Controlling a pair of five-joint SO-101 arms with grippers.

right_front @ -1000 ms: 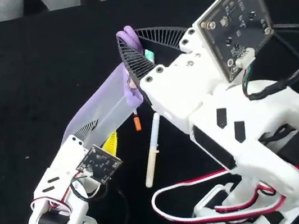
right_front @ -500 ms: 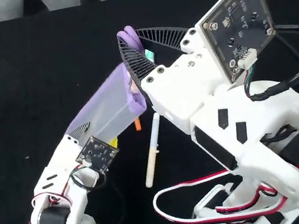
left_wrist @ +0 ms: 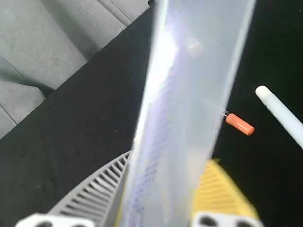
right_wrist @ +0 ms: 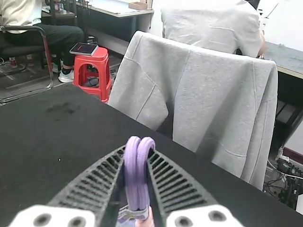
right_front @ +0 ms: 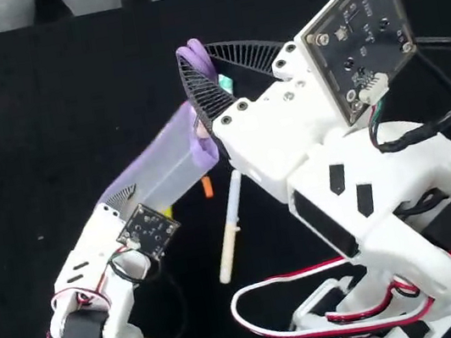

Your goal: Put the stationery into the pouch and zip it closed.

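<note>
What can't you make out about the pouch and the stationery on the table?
Whether the pouch is zipped: left wrist view has it blurred against the lens; in the high view the right arm covers its far end.
What is inside the pouch: its cloudy wall hides it.
The white pen: cut off by the frame edge in the left wrist view.
The orange piece: too small to identify in the high view.

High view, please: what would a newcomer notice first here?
A translucent purple pouch is stretched between both arms: the right gripper pinches the loop at its far end, the left gripper its near end. Next to it, a white pen and a small orange piece lie on the black table.
</note>
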